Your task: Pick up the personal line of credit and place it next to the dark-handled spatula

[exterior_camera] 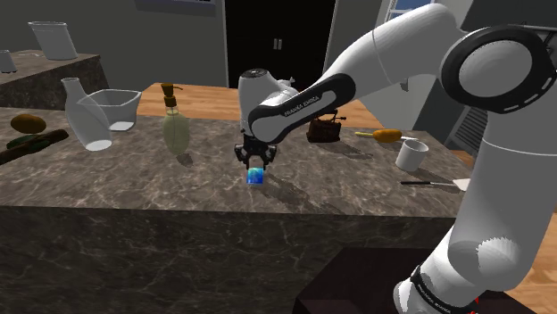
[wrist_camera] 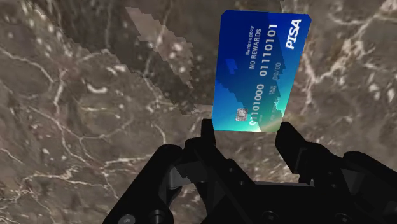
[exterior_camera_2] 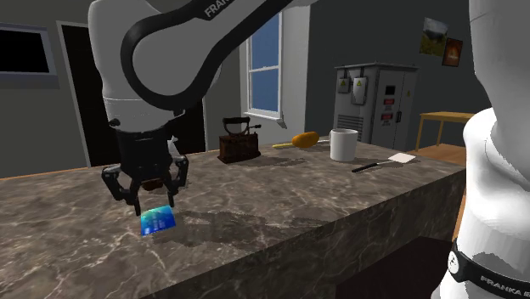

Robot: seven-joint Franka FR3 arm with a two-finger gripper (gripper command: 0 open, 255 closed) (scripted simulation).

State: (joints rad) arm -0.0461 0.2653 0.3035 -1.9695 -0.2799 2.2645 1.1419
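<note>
A blue bank card (wrist_camera: 257, 70), printed with "PISA" and "NO REWARDS", is clasped at its lower end between my two black fingers. My gripper (wrist_camera: 247, 133) is shut on it. In the shoulder view the gripper (exterior_camera: 255, 163) points down at the middle of the dark marble counter (exterior_camera: 161, 183), and the card (exterior_camera: 256, 176) hangs just over the surface. The second exterior view has the card (exterior_camera_2: 158, 221) tilted below the gripper (exterior_camera_2: 151, 202). The dark-handled spatula (exterior_camera: 433, 183) with a white blade lies far off near the counter's right end, beyond the white mug in the second exterior view (exterior_camera_2: 382, 163).
A white mug (exterior_camera: 411, 154), a dark old iron (exterior_camera: 324, 130) and a yellow item (exterior_camera: 384, 135) stand behind the line from card to spatula. To the shoulder view's left of the gripper are a soap bottle (exterior_camera: 175, 125), a white vase (exterior_camera: 87, 116) and a clear tub (exterior_camera: 114, 109).
</note>
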